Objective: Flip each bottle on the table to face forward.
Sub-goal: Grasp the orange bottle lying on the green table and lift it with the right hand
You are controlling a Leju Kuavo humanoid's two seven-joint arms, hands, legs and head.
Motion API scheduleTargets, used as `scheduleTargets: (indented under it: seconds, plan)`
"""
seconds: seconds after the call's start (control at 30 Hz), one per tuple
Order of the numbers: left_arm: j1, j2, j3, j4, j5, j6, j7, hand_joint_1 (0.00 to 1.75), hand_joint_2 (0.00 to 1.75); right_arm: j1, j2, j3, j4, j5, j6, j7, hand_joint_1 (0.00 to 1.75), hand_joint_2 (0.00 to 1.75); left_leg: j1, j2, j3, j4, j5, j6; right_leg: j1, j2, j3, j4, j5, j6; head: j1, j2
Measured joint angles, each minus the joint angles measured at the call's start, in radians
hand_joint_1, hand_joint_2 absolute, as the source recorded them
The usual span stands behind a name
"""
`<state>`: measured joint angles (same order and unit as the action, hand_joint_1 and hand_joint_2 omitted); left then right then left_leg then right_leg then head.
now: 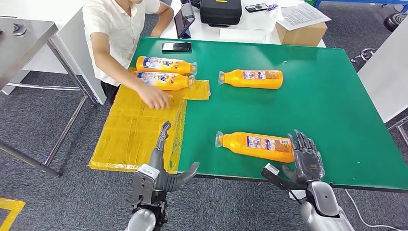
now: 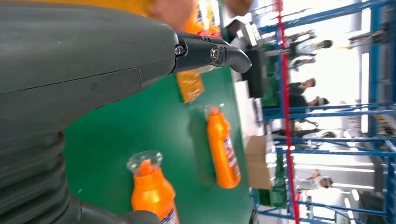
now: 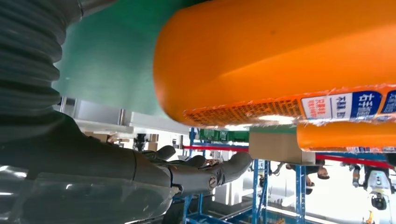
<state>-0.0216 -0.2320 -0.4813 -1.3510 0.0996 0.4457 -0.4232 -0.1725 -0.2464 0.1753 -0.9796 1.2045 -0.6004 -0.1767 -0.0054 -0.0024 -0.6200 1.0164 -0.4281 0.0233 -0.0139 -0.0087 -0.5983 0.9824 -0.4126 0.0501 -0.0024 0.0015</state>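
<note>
Both robot hands are hanging at the near edge of the green table (image 1: 337,96), fingers spread, holding nothing: left hand (image 1: 161,166) by the yellow plastic sheet (image 1: 130,130), right hand (image 1: 304,156) just beside the base of the nearest orange label-wrapped plastic bottle (image 1: 257,146) lying sideways. Another orange bottle (image 1: 252,78) is lying farther back. A person's hand (image 1: 154,96) is resting by two orange bottles (image 1: 166,73) on the sheet.

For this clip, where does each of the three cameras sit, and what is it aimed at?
Head view: high on the body, looking down at the green table; both hands show, left hand, right hand.
Left wrist view: behind the left hand, facing across the table at the far bottle.
Right wrist view: behind the right hand, close beside the near bottle.
Shared: head and left wrist views both show the near bottle.
</note>
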Motion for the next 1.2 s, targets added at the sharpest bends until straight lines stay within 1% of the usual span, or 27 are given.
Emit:
scheduleTargets:
  seconds: [0.1, 0.23, 0.4, 0.6, 0.67, 0.83, 0.9, 0.93, 0.97, 1.03, 1.07, 1.1, 1.2]
  plan:
    - [-0.006, -0.001, -0.001, 0.013, 0.023, -0.009, 0.010, 0.00, 1.75, -0.028, 0.000, 0.020, 0.042, 0.018, 0.001, 0.012, 0.00, 1.75, 0.000, 0.000, 0.000, 0.000, 0.000, 0.000, 0.000, 0.000, 0.000, 0.000, 0.000, 0.000, 0.000, 0.000]
    - [-0.015, -0.001, -0.003, 0.025, 0.035, -0.010, 0.004, 0.00, 1.75, -0.061, 0.002, 0.049, 0.081, 0.015, 0.011, 0.007, 0.00, 1.75, 0.000, 0.001, 0.001, 0.000, 0.000, 0.000, 0.000, 0.000, 0.001, 0.000, 0.000, 0.000, 0.000, 0.000]
    - [-0.017, -0.001, -0.010, 0.028, 0.047, -0.010, 0.010, 0.00, 1.75, -0.091, 0.004, 0.081, 0.105, 0.010, 0.041, 0.027, 0.00, 1.75, 0.000, 0.002, 0.003, 0.000, 0.000, 0.000, 0.000, 0.000, 0.002, 0.000, 0.000, 0.000, 0.000, 0.000]
    - [-0.019, -0.001, -0.017, 0.028, 0.049, -0.011, 0.015, 0.00, 1.75, -0.110, 0.004, 0.102, 0.123, 0.013, 0.050, 0.040, 0.00, 1.75, 0.000, 0.002, 0.004, 0.000, 0.000, 0.000, 0.000, 0.001, 0.003, 0.000, 0.000, 0.000, 0.000, 0.000]
    - [-0.019, -0.001, -0.018, 0.028, 0.050, -0.012, 0.017, 0.00, 1.75, -0.117, 0.004, 0.105, 0.128, 0.005, 0.074, 0.049, 0.00, 1.75, 0.000, 0.003, 0.005, 0.000, 0.000, 0.000, 0.000, 0.001, 0.004, 0.000, 0.000, 0.000, 0.000, 0.000]
    - [-0.019, -0.001, -0.018, 0.028, 0.051, -0.019, 0.032, 0.00, 1.75, -0.159, 0.004, 0.122, 0.149, -0.022, 0.188, 0.079, 0.00, 1.75, 0.000, 0.007, 0.011, 0.000, -0.002, 0.000, 0.000, 0.005, 0.007, -0.001, 0.001, 0.000, 0.000, 0.000]
    - [-0.019, -0.001, -0.018, 0.028, 0.051, -0.023, 0.034, 0.00, 1.75, -0.175, 0.004, 0.129, 0.161, -0.029, 0.217, 0.084, 0.00, 1.75, 0.000, 0.008, 0.013, 0.000, -0.002, 0.000, 0.000, 0.005, 0.008, -0.001, 0.001, 0.000, 0.000, 0.000]
    - [-0.019, -0.001, -0.018, 0.028, 0.051, -0.025, 0.036, 0.00, 1.75, -0.181, 0.004, 0.132, 0.167, -0.033, 0.225, 0.085, 0.05, 1.75, 0.000, 0.009, 0.014, 0.000, -0.002, 0.000, 0.000, 0.006, 0.009, -0.001, 0.001, 0.000, 0.000, 0.000]
    - [-0.019, -0.001, -0.018, 0.028, 0.051, -0.027, 0.038, 0.00, 1.75, -0.187, 0.004, 0.134, 0.173, -0.038, 0.235, 0.086, 0.38, 1.75, 0.000, 0.009, 0.014, 0.000, -0.002, 0.001, 0.000, 0.006, 0.010, -0.001, 0.001, -0.001, 0.000, 0.000]
    - [-0.019, -0.001, -0.018, 0.028, 0.050, -0.031, 0.042, 0.00, 1.75, -0.200, 0.004, 0.139, 0.187, -0.054, 0.272, 0.087, 1.12, 1.75, 0.000, 0.010, 0.016, 0.000, -0.002, 0.001, 0.000, 0.007, 0.011, -0.002, 0.002, -0.001, 0.000, 0.000]
    - [-0.019, -0.001, -0.018, 0.027, 0.050, -0.035, 0.044, 0.00, 1.75, -0.206, 0.003, 0.143, 0.195, -0.063, 0.300, 0.087, 1.44, 1.75, 0.000, 0.011, 0.017, 0.000, -0.002, 0.001, 0.000, 0.008, 0.012, -0.002, 0.002, -0.001, 0.000, 0.000]
    - [-0.019, -0.001, -0.018, 0.027, 0.050, -0.039, 0.046, 0.00, 1.75, -0.212, 0.002, 0.147, 0.202, -0.073, 0.328, 0.086, 1.48, 1.75, 0.000, 0.011, 0.019, 0.000, -0.002, 0.001, 0.000, 0.008, 0.013, -0.002, 0.002, -0.002, 0.000, 0.000]
    - [-0.019, -0.001, -0.019, 0.027, 0.050, -0.047, 0.048, 0.00, 1.75, -0.224, -0.003, 0.159, 0.218, -0.094, 0.376, 0.082, 1.48, 1.75, 0.000, 0.012, 0.021, 0.000, -0.002, 0.001, 0.000, 0.009, 0.012, -0.002, 0.003, -0.003, 0.000, 0.000]
